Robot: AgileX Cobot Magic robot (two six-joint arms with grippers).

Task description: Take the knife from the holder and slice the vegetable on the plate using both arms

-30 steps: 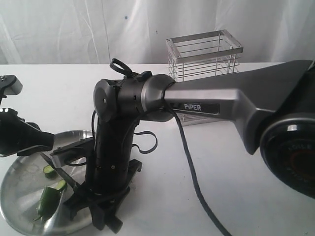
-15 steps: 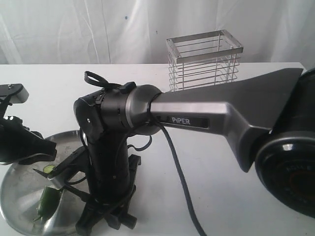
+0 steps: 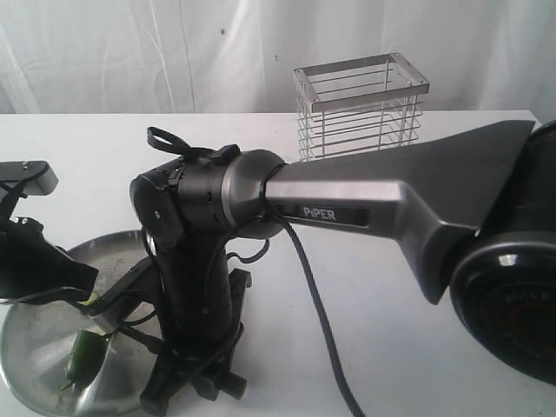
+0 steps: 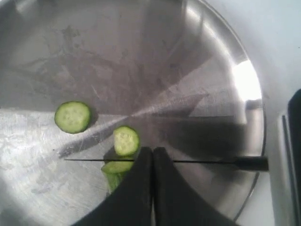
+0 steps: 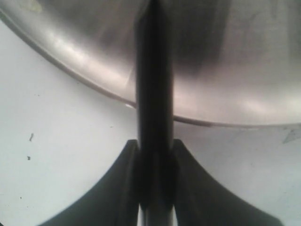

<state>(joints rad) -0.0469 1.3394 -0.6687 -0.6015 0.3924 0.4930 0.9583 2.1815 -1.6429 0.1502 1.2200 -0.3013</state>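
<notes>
Over the plate [image 4: 141, 56], left fingers [image 4: 136, 188] had just closed together beside the vegetable [image 4: 114, 169], likely leaving it unheld; right fingers [image 5: 117, 188] clamped the knife [image 5: 154, 84].

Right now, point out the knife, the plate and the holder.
knife [image 5: 154, 94], right wrist view, its dark back.
plate [image 4: 244, 80], left wrist view, bare shiny part near the rim.
holder [image 3: 360, 122], exterior view, front wire bars.

A robot lab staged as a mock kitchen: a large grey robot arm [image 3: 391, 187] marked "PiPER" reaches over a white counter [image 3: 104, 156] backed by draped white cloth [image 3: 130, 52], with a wire holder [image 3: 360, 104] and steel plate [image 3: 35, 347].
</notes>
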